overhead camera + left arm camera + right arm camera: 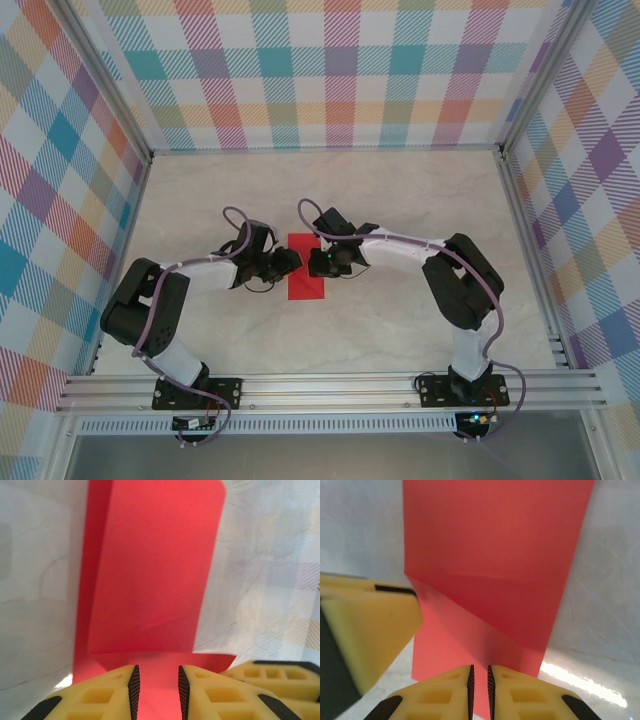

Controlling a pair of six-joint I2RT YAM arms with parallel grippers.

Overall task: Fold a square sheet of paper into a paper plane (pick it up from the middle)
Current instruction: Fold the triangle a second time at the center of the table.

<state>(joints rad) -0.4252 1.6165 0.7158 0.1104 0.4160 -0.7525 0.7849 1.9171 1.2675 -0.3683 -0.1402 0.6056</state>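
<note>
Top view: the paper [305, 288], folded into a narrow red strip, lies flat at the middle of the table [400, 330]. My left gripper [292, 262] and right gripper [316, 264] meet nose to nose over it. Left wrist view: my yellow fingers [100, 700] stand a narrow gap apart above the strip's edge, clasping nothing. Right wrist view: my fingers [440, 695] stand a mere slit apart, with red showing in the slit. A crease runs aslant toward them, and I cannot tell whether they pinch the paper. Checked walls [330, 60] enclose the table.
</note>
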